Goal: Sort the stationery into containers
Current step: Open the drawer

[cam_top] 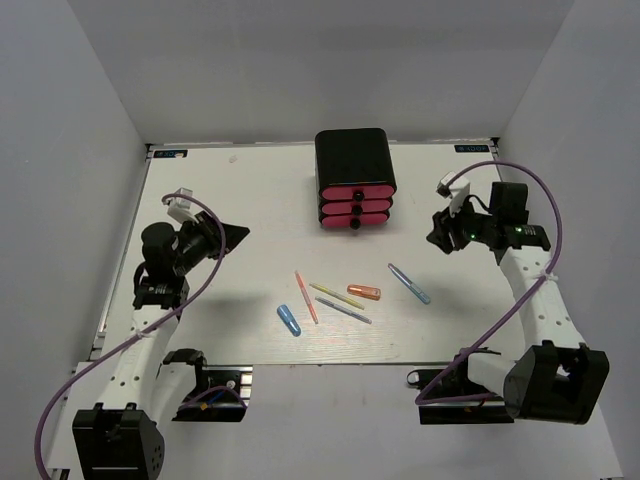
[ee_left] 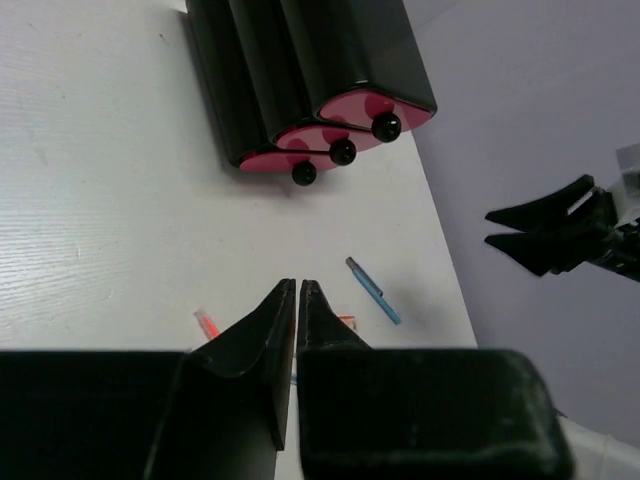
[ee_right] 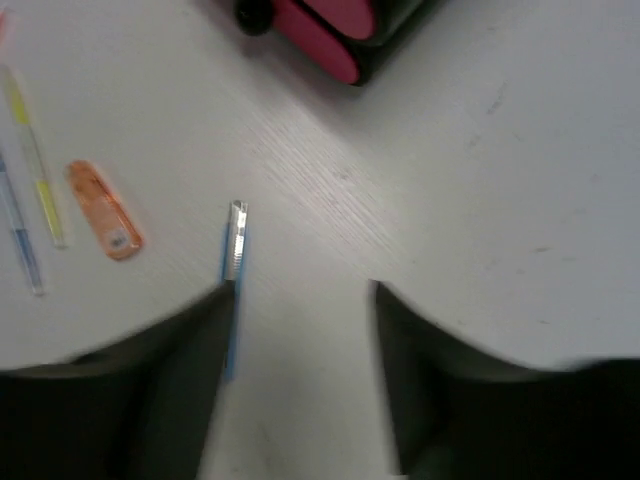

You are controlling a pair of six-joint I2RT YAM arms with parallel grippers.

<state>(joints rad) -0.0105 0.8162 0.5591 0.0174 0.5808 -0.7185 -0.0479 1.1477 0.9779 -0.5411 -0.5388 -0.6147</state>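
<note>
My right fingers (ee_right: 150, 400) are spread wide and hold nothing. The light-blue pen (ee_right: 233, 250) lies on the bench (ee_right: 480, 180), its near end well below my right fingers. The orange marker (ee_right: 100, 210) and yellow pen (ee_right: 40, 190) lie further off. My left fingers (ee_left: 255, 340) are pressed together, empty, pointing toward the 3 pink drawers (ee_left: 340, 135).
</note>
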